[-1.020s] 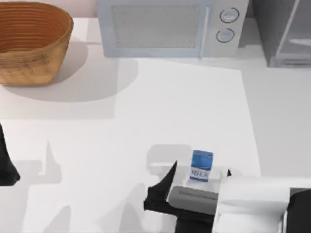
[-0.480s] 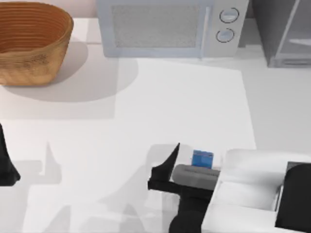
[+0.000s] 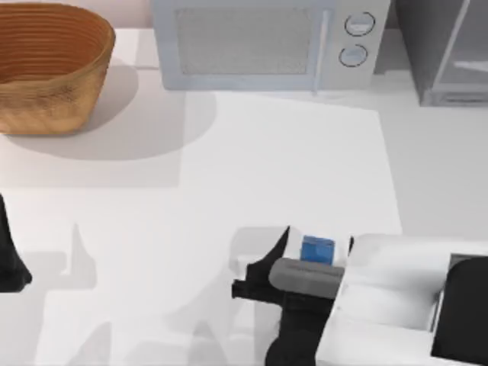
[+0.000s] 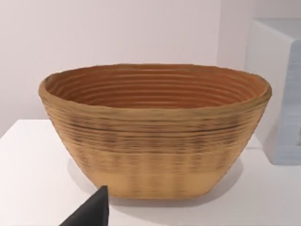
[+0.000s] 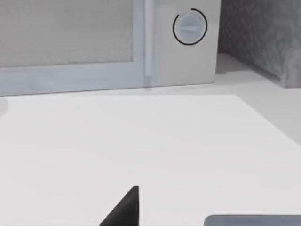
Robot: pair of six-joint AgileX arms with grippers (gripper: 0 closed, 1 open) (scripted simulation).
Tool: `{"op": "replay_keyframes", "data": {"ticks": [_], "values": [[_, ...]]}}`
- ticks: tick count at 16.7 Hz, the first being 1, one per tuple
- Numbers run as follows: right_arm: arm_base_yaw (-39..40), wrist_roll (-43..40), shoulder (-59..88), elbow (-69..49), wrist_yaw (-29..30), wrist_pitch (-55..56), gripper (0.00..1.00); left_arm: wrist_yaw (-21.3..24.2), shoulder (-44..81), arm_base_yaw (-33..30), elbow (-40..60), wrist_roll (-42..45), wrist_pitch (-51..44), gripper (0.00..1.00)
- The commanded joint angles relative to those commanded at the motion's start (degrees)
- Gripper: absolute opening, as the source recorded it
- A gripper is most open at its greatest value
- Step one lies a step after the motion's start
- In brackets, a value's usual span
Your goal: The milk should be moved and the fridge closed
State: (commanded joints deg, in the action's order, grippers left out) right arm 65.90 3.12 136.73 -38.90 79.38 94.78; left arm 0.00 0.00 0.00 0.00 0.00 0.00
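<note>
The right gripper (image 3: pixel 319 248) sits low at the near edge of the desk (image 3: pixel 252 175), and the milk (image 3: pixel 317 249) stands right between its dark fingers (image 3: pixel 274 252), only the blue top of the carton peeking out above the grey wrist body. The fingers look spread to either side of the carton; one stands a little off its side, and I cannot tell whether the other touches it, so I judge the grasp is not yet made. The fridge (image 3: pixel 446 49) stands well ahead of the gripper and off to the right, just past the microwave (image 3: pixel 267 42), its pale door panel angled in a way that suggests it is open. The risk I see is the squeeze: the carton is small and light, and if one finger meets it before the other it could skid or tip across the smooth desk instead of being caught. A pinch landing too near the top could also let it swing or slip on the lift. With the arm covering most of the carton from above, a poor hold would be hard to spot. The left gripper (image 3: pixel 11 263) waits far out to the left, pointed at the basket (image 4: pixel 155 132), its fingers too little seen to judge.
</note>
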Motion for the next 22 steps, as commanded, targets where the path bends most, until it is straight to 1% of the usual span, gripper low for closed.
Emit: {"op": "replay_keyframes", "data": {"ticks": [8, 9, 18, 22], "values": [[0.0, 0.0, 0.0, 0.0, 0.0, 0.0, 0.02, 0.0, 0.0, 0.0, 0.0, 0.0, 0.0, 1.00], [0.0, 0.0, 0.0, 0.0, 0.0, 0.0, 0.00, 0.0, 0.0, 0.0, 0.0, 0.0, 0.0, 1.00], [0.1, 0.1, -0.3, 0.1, 0.0, -0.2, 0.00, 0.0, 0.0, 0.0, 0.0, 0.0, 0.0, 1.00], [0.2, 0.2, -4.5, 0.9, 0.0, -3.5, 0.00, 0.0, 0.0, 0.0, 0.0, 0.0, 0.0, 1.00]]}}
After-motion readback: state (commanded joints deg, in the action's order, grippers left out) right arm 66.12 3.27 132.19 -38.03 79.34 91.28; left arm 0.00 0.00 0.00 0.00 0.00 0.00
